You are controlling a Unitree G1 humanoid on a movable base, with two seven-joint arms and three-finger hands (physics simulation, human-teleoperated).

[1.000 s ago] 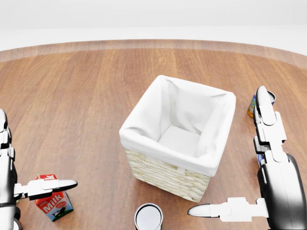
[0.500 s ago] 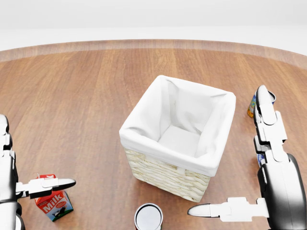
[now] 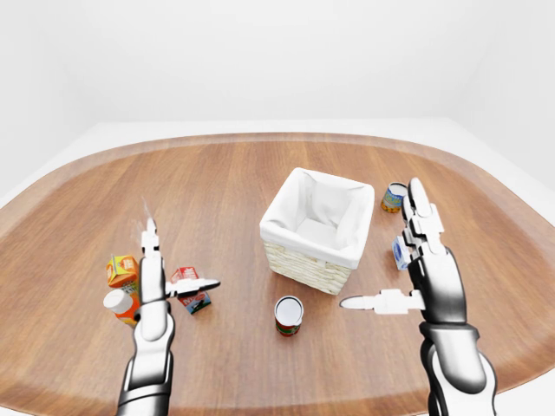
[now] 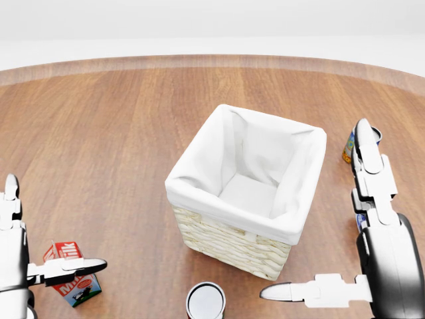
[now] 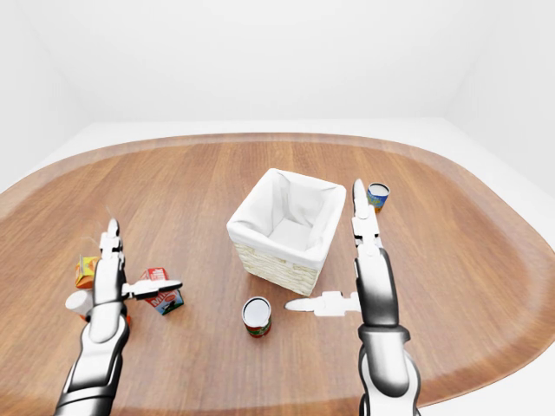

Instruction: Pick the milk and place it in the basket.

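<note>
The milk carton, red and blue with "Milk" on it, stands on the wooden table at the lower left of the head view. My left hand is open right beside it. Its thumb reaches across the carton's face and its fingers point up to the carton's left, not closed round it. The wicker basket with a white cloth lining stands in the middle, empty. My right hand is open to the right of the basket, holding nothing.
A can with a white top stands below the basket. Another can and a small blue-white carton sit by my right hand. An orange carton and a white-capped bottle lie left of the milk.
My left hand has slid toward the bottom of the head view, its thumb now lower across the milk carton. The carton, basket and right hand have not moved.
</note>
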